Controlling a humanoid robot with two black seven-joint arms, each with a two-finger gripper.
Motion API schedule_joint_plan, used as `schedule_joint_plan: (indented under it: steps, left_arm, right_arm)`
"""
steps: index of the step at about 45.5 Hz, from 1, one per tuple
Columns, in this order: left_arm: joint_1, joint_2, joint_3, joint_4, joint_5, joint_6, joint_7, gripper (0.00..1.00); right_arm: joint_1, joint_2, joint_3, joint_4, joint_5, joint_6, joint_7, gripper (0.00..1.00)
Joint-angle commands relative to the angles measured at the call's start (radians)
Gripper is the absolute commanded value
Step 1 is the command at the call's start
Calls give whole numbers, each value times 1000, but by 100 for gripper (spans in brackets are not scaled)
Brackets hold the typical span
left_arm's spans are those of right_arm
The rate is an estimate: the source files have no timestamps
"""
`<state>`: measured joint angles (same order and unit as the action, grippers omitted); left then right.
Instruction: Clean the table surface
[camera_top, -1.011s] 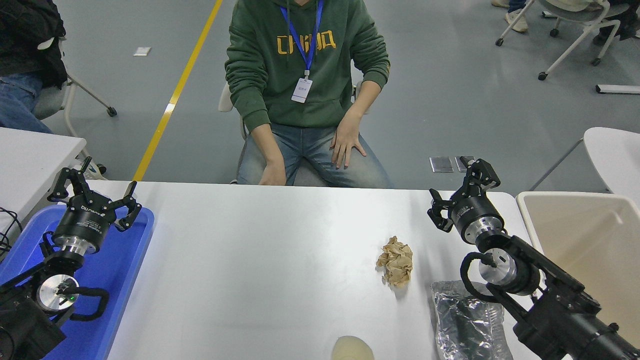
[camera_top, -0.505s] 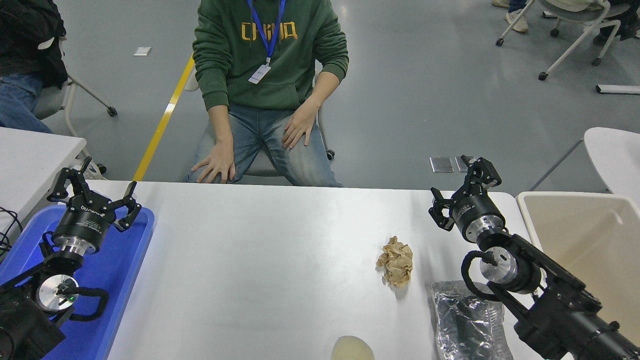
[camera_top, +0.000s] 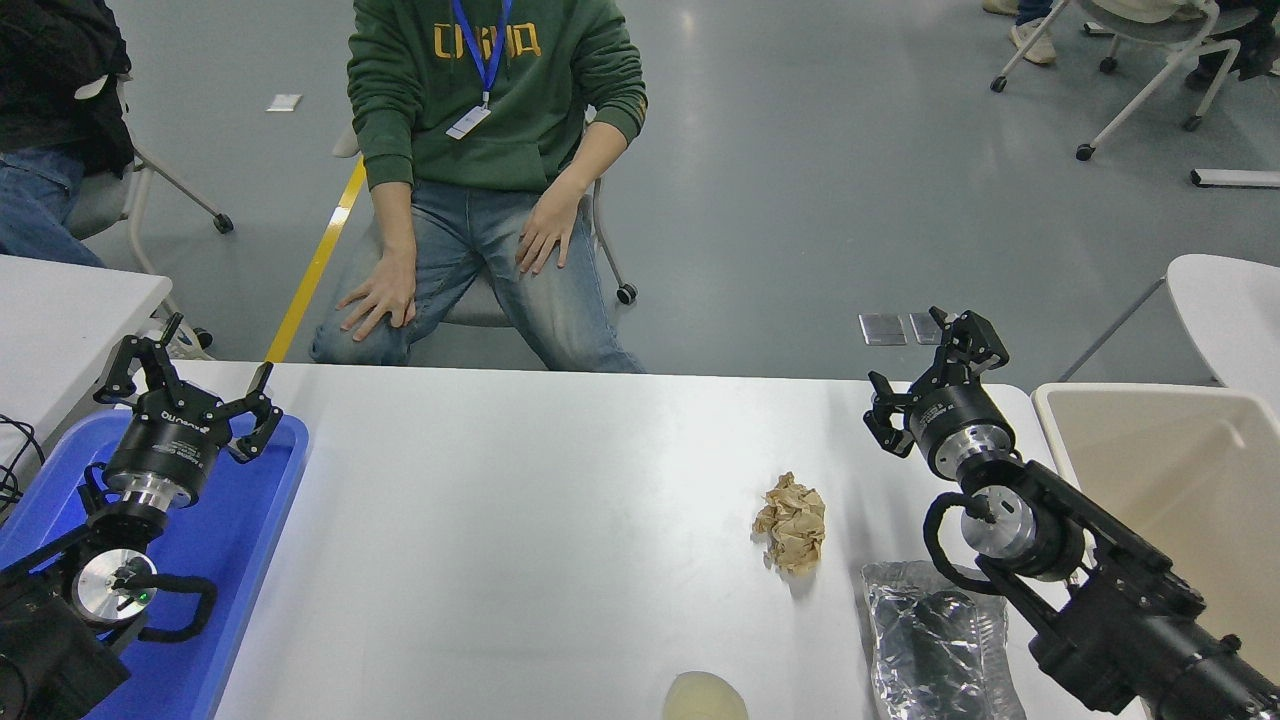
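Grey floor with a yellow line runs behind the table surface (camera_top: 560, 520), a wide, smooth, slightly glossy white top with rounded corners that fills the middle of the view from nine to three o'clock. Beyond its far edge, at twelve o'clock, a person (camera_top: 480, 150) in a green hoodie sits on a chair, hands on knees, well apart from everything on the table.

At three o'clock a beige bin (camera_top: 1180, 480) with plain plastic walls stands just beside the table's right end. At nine o'clock a shallow blue tray (camera_top: 230, 540) lies under the parked left gripper (camera_top: 190, 385), whose jaws stand spread apart and hold nothing.

The right gripper (camera_top: 935, 375) hangs over the far right corner at about two o'clock, jaws apart and empty. Below its arm, at five o'clock, lies a crinkled dark grey plastic bag (camera_top: 925, 640), shiny and soft-looking. Nearer the centre, at four o'clock, sits a ball of crumpled brown paper (camera_top: 792, 522), light and springy by its look. At six o'clock a pale rounded object (camera_top: 705, 698) is cut by the edge; I cannot tell what it is.

The paper ball seems the likely first pick: come straight down with jaws wide, close across its middle so folds do not slip out, then lift clear before carrying it toward the bin.
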<state>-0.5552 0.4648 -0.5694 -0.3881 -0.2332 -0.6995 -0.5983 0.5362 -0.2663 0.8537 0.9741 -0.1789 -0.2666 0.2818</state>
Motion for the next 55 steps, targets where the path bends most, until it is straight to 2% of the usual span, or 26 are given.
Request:
schedule_joint_plan:
  steps: [1,10,16,28,40,44,51,55]
  left_arm:
    - [0,0,-1,0,0,0,0,100]
    - [0,0,-1,0,0,0,0,100]
    - [0,0,-1,0,0,0,0,100]
    - [0,-2,-1,0,0,0,2,100]
    - [0,0,-1,0,0,0,2,100]
    - [0,0,-1,0,0,0,2,100]
    - [0,0,-1,0,0,0,2,100]
    - [0,0,-1,0,0,0,2,100]
  right_arm:
    - [45,-134,-108,6,2,18,-3,100]
    - [47,-301,-157,12,-11,233,-3,100]
    - [48,-425,-255,126,-63,326,-1,100]
    - [48,-649,-404,491,-487,336,-4,100]
    - [51,-838,-492,690,-531,337,-10,100]
    - [53,-901,-498,770,-536,355,-62,100]
    - [53,-952,-496,771,-539,409,-223,100]
    - [51,-972,-496,771,-537,423,-269,100]
